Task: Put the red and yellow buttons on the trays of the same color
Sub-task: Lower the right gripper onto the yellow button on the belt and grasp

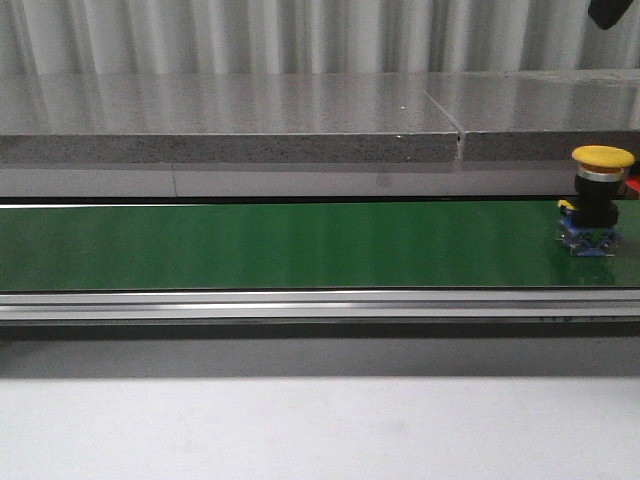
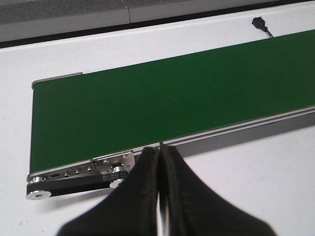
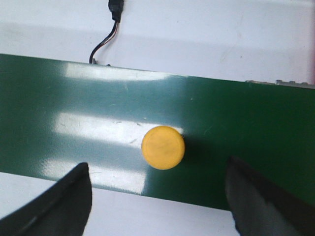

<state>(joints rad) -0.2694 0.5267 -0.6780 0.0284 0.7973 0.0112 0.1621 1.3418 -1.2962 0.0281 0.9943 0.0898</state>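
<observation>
A yellow button (image 1: 601, 199) with a black body and blue base stands upright on the green belt (image 1: 300, 245) at its far right end. From above, its round yellow cap (image 3: 163, 147) shows in the right wrist view, between and just beyond the wide-open fingers of my right gripper (image 3: 160, 194), which holds nothing. My left gripper (image 2: 160, 150) is shut and empty, hovering over the white table beside the belt's (image 2: 147, 108) end roller. Part of a red object, likely a tray, is in view at the right edge behind the yellow button.
A grey stone shelf (image 1: 250, 125) runs behind the belt. An aluminium rail (image 1: 300, 305) edges the belt's near side, with white tabletop (image 1: 300, 430) in front. A black cable (image 3: 106, 37) lies on the table past the belt. A dark object (image 1: 612, 12) hangs at top right.
</observation>
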